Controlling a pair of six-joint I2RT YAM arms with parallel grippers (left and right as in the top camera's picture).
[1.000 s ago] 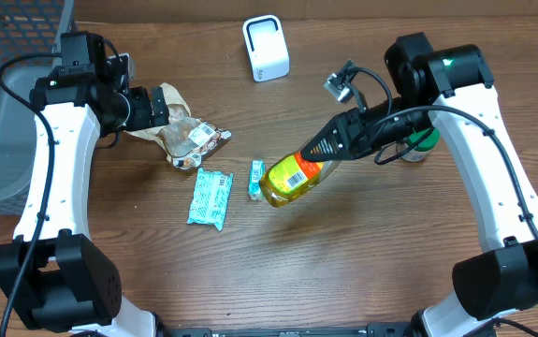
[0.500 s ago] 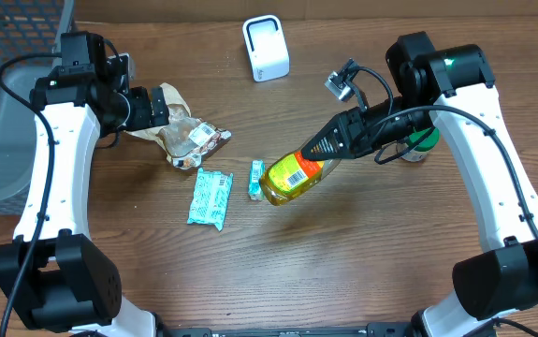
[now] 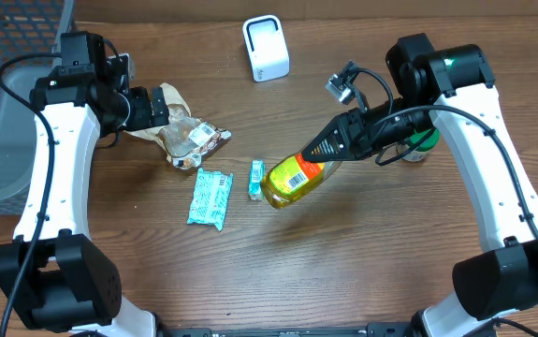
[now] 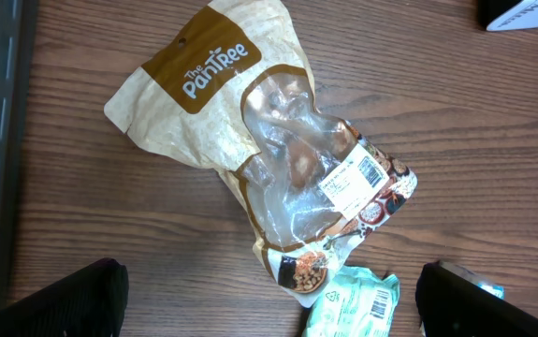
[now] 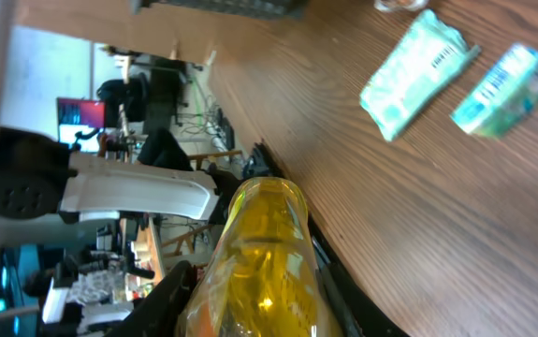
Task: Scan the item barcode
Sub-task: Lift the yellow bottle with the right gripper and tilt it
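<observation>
While clamping the bottle [image 3: 292, 178] in the right gripper [image 3: 323, 153] near the scanner [image 3: 266, 48], spreading the left gripper [image 3: 159, 108] wide over the wooden table [image 3: 343, 262].

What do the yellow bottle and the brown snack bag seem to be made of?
The yellow bottle looks like clear, glossy plastic: yellow liquid shows through and light glints on it. The brown snack bag seems matte paper or film with a crinkled transparent plastic window.
</observation>
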